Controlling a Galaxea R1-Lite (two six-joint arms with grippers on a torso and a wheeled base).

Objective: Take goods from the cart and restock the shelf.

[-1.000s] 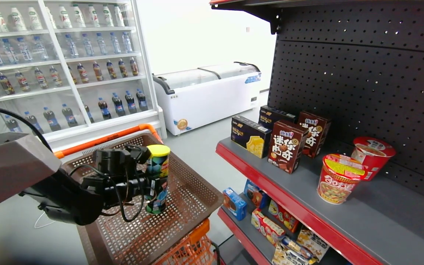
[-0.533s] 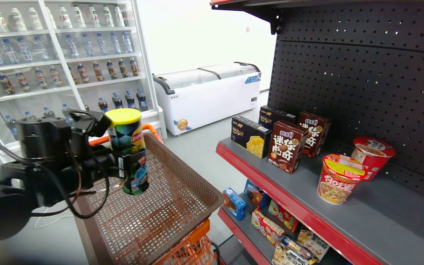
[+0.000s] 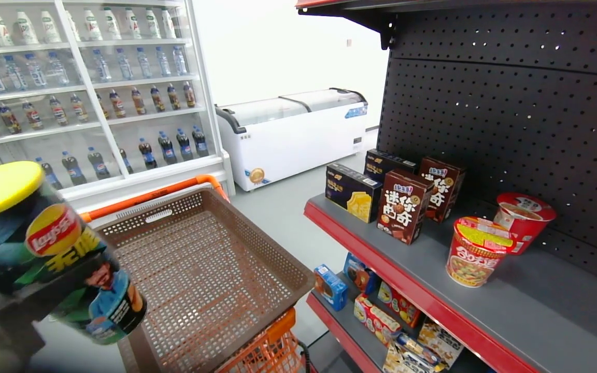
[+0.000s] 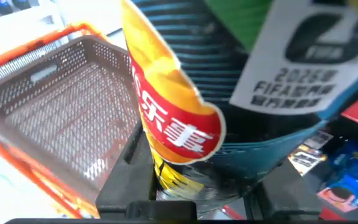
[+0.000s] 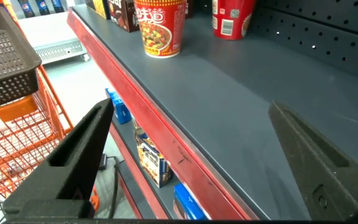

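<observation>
Yellow-lidded chip can (image 3: 55,248) tilting off vertical, lid up-left; left gripper (image 3: 24,305) clamping it; right gripper (image 5: 191,162) gaping wide.

A white chest freezer (image 3: 293,134) stands beside a glass-fronted cooler (image 3: 201,77) stocked with bottles (image 3: 166,146).

white wall (image 3: 278,46) | grey floor (image 3: 272,207) | glass-door drinks cooler (image 3: 86,93) far left | white chest freezer (image 3: 293,137) beside it

The chip can (image 3: 55,254), a tall tube with a yellow lid and a dark green-and-blue label, hangs tilted in the air by the near left side of the cart (image 3: 298,284). The cart, brown and perforated on an orange frame, stands near the grey, red-edged shelf (image 3: 537,311).
</observation>
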